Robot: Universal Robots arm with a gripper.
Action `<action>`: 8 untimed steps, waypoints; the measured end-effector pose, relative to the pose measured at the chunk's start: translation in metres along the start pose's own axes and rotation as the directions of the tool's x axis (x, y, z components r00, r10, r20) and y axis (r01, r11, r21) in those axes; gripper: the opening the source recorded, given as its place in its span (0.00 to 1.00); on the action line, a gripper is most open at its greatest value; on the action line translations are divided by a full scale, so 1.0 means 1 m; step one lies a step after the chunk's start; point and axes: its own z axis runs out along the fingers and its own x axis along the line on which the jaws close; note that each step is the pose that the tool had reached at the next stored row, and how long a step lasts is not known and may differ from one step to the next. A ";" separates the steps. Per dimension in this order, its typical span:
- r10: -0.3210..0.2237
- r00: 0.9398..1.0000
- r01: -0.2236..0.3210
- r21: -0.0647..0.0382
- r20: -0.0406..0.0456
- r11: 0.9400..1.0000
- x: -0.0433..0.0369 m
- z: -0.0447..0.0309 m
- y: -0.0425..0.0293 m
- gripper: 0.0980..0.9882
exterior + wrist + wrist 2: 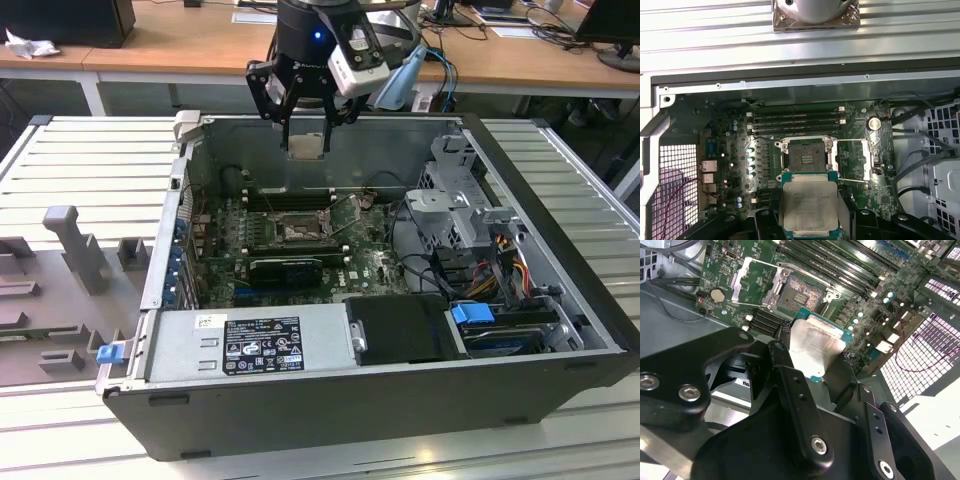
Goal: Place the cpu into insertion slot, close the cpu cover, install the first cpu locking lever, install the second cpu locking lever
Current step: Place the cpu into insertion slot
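Exterior view first: the black gripper (306,138) hangs over the open computer case (400,400), up near its far wall. Its fingers (790,390) are clamped on the cpu (807,205). The chip lies flat between them, pale and square, well above the green motherboard (370,262) on the floor of the case. Both wrist views show it close up: a silvery face with a green edge round it, pinched from two opposite sides.

Down on the board the insertion slot (806,159) lies uncovered, its dark centre exposed inside the thin metal rim. In the first wrist view the held chip appears right next to the slot, though it is well apart from it in height. The cpu cover (741,280) is swung open to one side of the slot, and green board shows through its window. Two thin metal levers (855,140) reach out on that same side. Long black memory slots (795,122) run along the board near the slot. The case rests on a ribbed metal table (90,150).
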 end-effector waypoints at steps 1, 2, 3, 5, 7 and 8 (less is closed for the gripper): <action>0.003 1.000 -0.003 0.000 0.000 1.000 0.0000 0.0000 0.0000 0.48; 0.004 1.000 -0.004 0.000 0.000 1.000 0.0000 0.0000 0.0000 0.48; 0.006 1.000 -0.006 0.000 0.001 1.000 0.0000 0.0000 0.0000 0.48; 0.011 1.000 -0.011 0.000 0.001 1.000 0.0000 0.0000 0.0000 0.48; 0.014 1.000 -0.014 0.000 0.001 1.000 0.0000 0.0000 0.0000 0.48; 0.018 1.000 -0.018 0.000 0.002 1.000 0.0000 0.0000 0.0000 0.48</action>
